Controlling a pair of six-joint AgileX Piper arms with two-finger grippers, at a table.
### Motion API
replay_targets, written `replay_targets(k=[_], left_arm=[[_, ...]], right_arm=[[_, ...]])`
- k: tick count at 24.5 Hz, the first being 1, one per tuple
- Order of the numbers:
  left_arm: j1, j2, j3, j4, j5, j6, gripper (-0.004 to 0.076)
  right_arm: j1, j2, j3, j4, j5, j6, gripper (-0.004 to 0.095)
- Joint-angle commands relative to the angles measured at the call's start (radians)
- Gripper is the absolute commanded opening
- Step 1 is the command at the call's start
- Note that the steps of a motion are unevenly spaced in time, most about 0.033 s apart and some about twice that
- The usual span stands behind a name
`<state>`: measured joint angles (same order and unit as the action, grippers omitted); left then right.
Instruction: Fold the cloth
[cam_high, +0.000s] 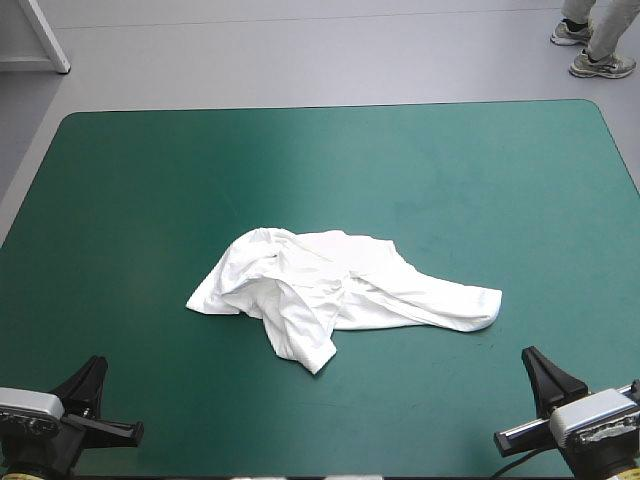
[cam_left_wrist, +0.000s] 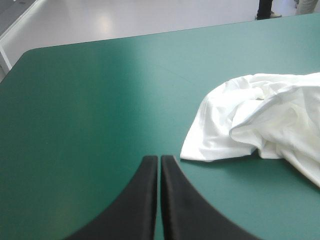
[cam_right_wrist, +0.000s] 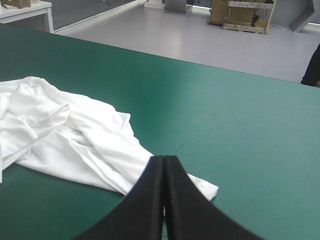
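Observation:
The white T-shirt (cam_high: 335, 290) lies as a crumpled heap near the middle of the teal-green table, toward the front. My left gripper (cam_high: 92, 372) rests at the front left corner, shut and holding nothing; its own view shows the T-shirt (cam_left_wrist: 260, 120) ahead and off to one side of the gripper (cam_left_wrist: 159, 159). At the front right corner my right gripper (cam_high: 535, 360) is also shut. In its view the T-shirt (cam_right_wrist: 75, 135) spreads ahead of the gripper (cam_right_wrist: 164, 159), one corner of cloth just behind the black fingertips.
Bare teal-green cover (cam_high: 300, 160) surrounds the heap on all sides, widest toward the far edge. The table's rounded far corners show at the back.

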<state>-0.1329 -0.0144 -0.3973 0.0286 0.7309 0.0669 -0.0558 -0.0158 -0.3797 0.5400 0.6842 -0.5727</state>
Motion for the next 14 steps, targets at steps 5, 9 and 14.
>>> replay_targets(k=[5,9,14], left_arm=[[-0.008,-0.005,-0.022,-0.009,-0.075,-0.004,0.0019],[-0.008,-0.005,-0.022,-0.009,-0.075,-0.004,0.0019],[-0.008,-0.005,-0.022,-0.009,-0.075,-0.008,0.0019]], right_arm=[[-0.001,-0.012,-0.023,0.018,-0.073,-0.004,-0.0017],[-0.001,-0.012,-0.023,0.018,-0.073,-0.004,-0.0018],[-0.001,-0.012,-0.023,0.018,-0.073,-0.004,-0.0017]])
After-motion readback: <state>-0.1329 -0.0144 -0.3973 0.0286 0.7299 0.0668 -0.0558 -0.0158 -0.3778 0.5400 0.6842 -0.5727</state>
